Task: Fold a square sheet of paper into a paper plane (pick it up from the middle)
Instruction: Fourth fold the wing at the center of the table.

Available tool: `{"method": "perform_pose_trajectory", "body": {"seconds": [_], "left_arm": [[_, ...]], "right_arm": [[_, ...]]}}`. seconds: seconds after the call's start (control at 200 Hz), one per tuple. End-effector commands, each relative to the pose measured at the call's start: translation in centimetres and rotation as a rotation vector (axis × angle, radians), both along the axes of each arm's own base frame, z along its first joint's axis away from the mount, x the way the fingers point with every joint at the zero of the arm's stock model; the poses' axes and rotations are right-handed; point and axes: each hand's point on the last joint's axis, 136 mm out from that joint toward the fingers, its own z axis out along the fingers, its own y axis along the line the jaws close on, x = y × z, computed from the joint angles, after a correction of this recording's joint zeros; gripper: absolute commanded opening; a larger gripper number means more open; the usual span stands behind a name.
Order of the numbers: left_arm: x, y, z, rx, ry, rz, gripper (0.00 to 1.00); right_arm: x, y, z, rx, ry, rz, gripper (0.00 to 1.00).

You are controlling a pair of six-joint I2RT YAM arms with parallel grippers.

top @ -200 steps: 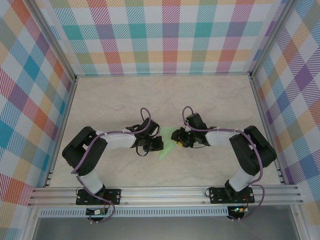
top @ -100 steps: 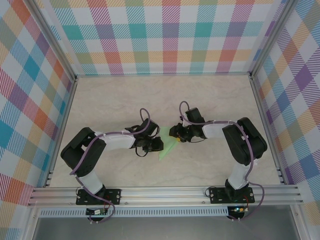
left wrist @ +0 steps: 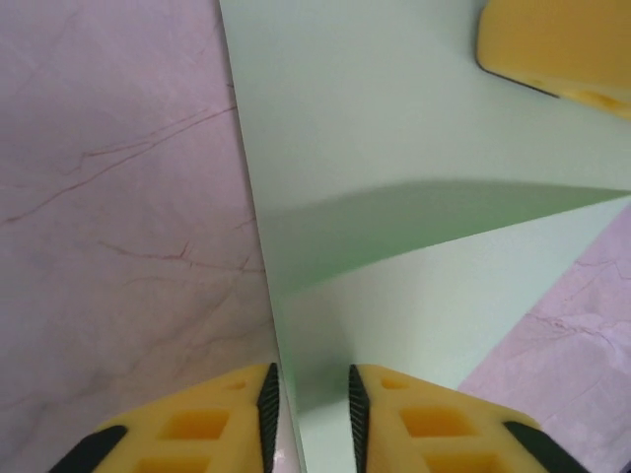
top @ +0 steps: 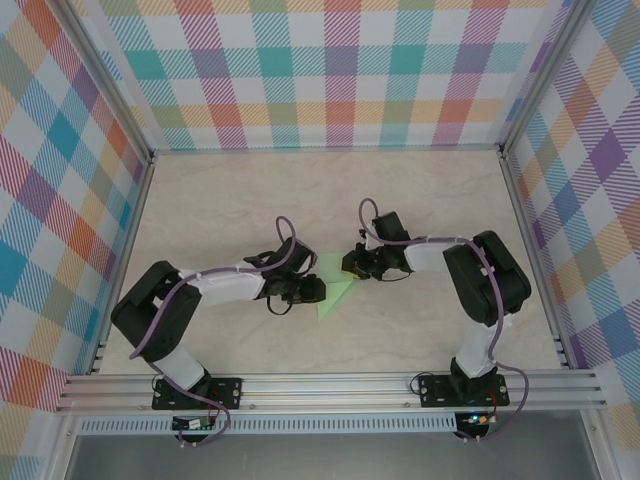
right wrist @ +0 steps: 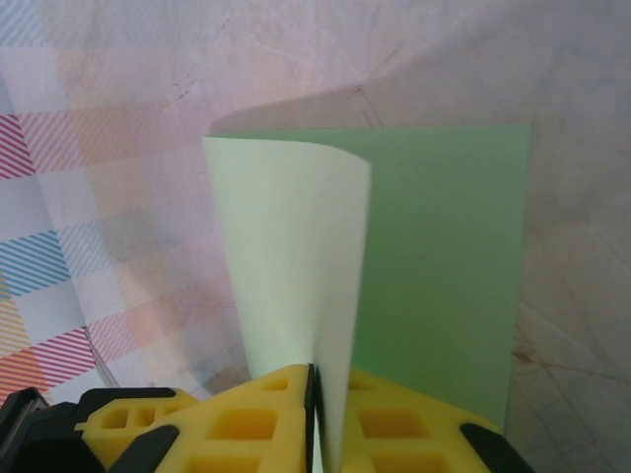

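Observation:
The square sheet of paper (top: 334, 294), pale green and partly folded, lies mid-table between both grippers. My left gripper (top: 311, 290) sits at its left edge. In the left wrist view the left gripper (left wrist: 313, 379) is open, a clear gap between its pads, and the sheet (left wrist: 394, 148) has its straight edge running through that gap. My right gripper (top: 353, 268) is at the sheet's upper right corner. In the right wrist view the right gripper (right wrist: 317, 372) is shut on the sheet (right wrist: 449, 256), with a pale flap (right wrist: 286, 246) curling up from the jaws. No finished paper plane shape shows.
The marbled tabletop (top: 250, 210) is walled by checked panels (top: 330, 70) at the back and both sides. An aluminium rail (top: 330, 385) with the arm bases runs along the near edge. A yellow finger (left wrist: 557, 44) of the right gripper shows across the sheet in the left wrist view.
The right gripper has closed onto the sheet after moving a little left and back. The left gripper has opened its jaws, and the left arm's elbow has swung down and left.

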Motion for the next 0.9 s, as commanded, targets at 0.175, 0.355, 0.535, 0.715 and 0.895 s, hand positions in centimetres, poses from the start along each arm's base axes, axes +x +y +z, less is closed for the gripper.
{"method": "perform_pose_trajectory", "body": {"seconds": [0.175,0.355,0.535,0.715,0.895], "left_arm": [[-0.5,1.4,3.2,-0.068,-0.089,0.046,0.38],[-1.5,1.9,5.1,-0.12,-0.122,0.053,0.42],[-2.9,1.4,6.2,-0.136,-0.171,0.017,0.47],[-3.7,0.0,5.6,-0.058,-0.194,-0.011,0.51],[-3.9,-1.8,4.0,0.045,-0.214,0.011,0.54]], "right_arm": [[-0.8,-0.2,1.7,0.062,0.011,-0.115,0.07],[-2.0,-0.5,2.2,0.037,0.007,-0.19,0.07],[-2.9,0.0,2.5,-0.013,-0.004,-0.215,0.1],[-2.3,0.3,2.8,-0.083,-0.041,-0.118,0.24],[-1.7,1.1,2.6,-0.058,-0.022,-0.04,0.28]]}}
